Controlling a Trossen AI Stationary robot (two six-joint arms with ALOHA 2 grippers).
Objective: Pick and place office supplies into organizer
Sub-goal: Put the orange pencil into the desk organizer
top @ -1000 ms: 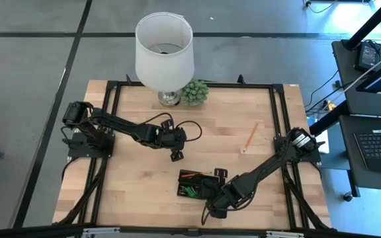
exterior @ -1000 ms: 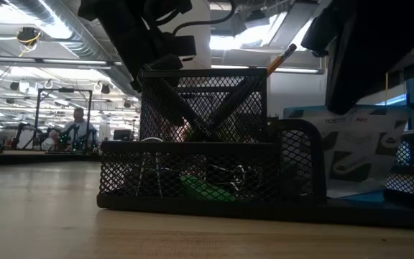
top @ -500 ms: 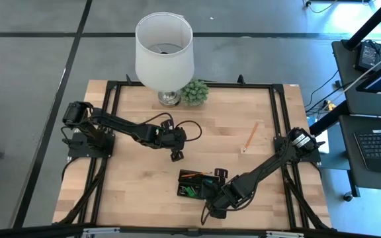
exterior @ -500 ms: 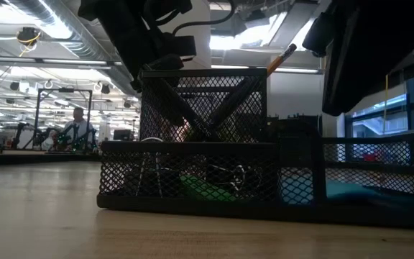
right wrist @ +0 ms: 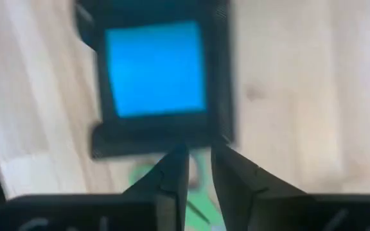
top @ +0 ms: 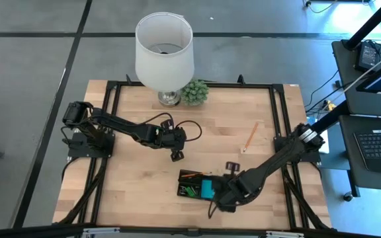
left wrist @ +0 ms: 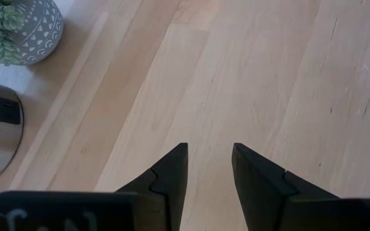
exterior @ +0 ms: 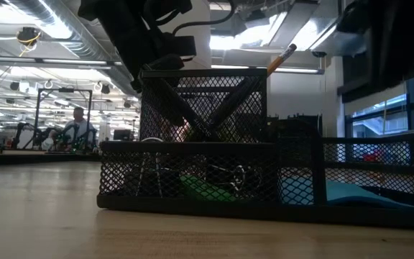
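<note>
The black mesh organizer (top: 180,180) stands near the table's near edge. Its right compartment holds the blue sticky-note pad (top: 207,188), lying flat, also the blue square pad (right wrist: 154,67) in the right wrist view. An orange pencil (top: 192,176) and green pieces (top: 188,192) sit in its left part; the pencil's end (exterior: 282,56) sticks up over the mesh. A wooden pencil (top: 250,137) lies loose on the table at right. My right gripper (right wrist: 200,168) hovers open just above the organizer's near right side (top: 220,197), holding nothing. My left gripper (left wrist: 209,163) hangs open over bare wood at mid table (top: 176,155).
A white lamp (top: 165,56) and a small green plant (top: 194,92) stand at the far edge; the plant's pot (left wrist: 34,29) shows in the left wrist view. A black frame (top: 280,112) runs around the tabletop. Bare wood lies between the arms.
The blue pad, tilted upright under my right gripper a second ago, has dropped flat into the organizer's right compartment. My right gripper has let it go, risen and drawn toward the table's right edge, uncovering the pad from above.
</note>
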